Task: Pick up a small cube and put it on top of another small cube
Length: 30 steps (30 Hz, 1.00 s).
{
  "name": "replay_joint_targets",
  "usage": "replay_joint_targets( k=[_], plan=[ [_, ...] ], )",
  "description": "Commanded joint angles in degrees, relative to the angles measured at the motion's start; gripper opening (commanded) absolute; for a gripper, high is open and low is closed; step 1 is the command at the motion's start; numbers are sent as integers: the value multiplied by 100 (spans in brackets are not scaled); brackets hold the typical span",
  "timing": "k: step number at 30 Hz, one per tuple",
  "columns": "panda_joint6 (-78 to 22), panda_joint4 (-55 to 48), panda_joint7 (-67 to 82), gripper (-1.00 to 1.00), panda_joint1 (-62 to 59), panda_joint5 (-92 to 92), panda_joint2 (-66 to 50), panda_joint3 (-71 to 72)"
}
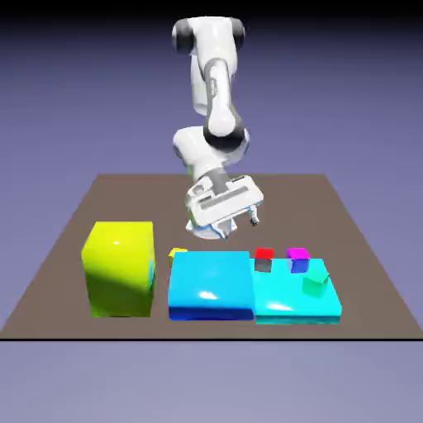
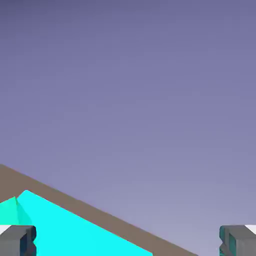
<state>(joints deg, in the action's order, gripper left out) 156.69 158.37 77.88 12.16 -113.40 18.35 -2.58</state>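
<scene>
The brown desk [image 1: 74, 248] sits before a plain blue-violet backdrop; its far half is bare apart from the arm. The white arm [image 1: 216, 91] hangs above the desk's middle, with the claw [image 1: 235, 221] released — jaws wide, nothing between them — and clear of every block. Along the near edge stand three large blocks: a yellow-green block [image 1: 120, 268] at the exterior view's left, a flat blue slab [image 1: 211, 285] in the middle, and a cyan slab [image 1: 299, 299] touching it on the right. The tiny yellow cube [image 1: 178, 255] sits behind the blue slab's far left corner. The magenta-topped cube [image 1: 298, 259] stands at the cyan slab's far edge, beside a red-topped cube [image 1: 263, 259]; a green cube [image 1: 315, 283] rests on the slab. The hand view shows mostly backdrop — one desk edge and a cyan corner.
</scene>
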Motion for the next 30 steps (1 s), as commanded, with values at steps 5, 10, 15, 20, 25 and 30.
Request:
replay_joint_targets(
  k=[5,10,15,20,25,30],
  plan=[
    [-160,-17,1246,0,99,-1177,-152,-35],
    [165,222,2455,0,-307,-2394,-387,-285],
    [856,655,3635,0,-1094,-3639,-686,-695],
    [1547,1088,4816,0,-1881,-4885,-985,-1106],
    [1525,1162,4907,0,-1749,-5181,-1454,-1527],
    [840,961,4265,0,-711,-4981,-2383,-2223]
  ],
)
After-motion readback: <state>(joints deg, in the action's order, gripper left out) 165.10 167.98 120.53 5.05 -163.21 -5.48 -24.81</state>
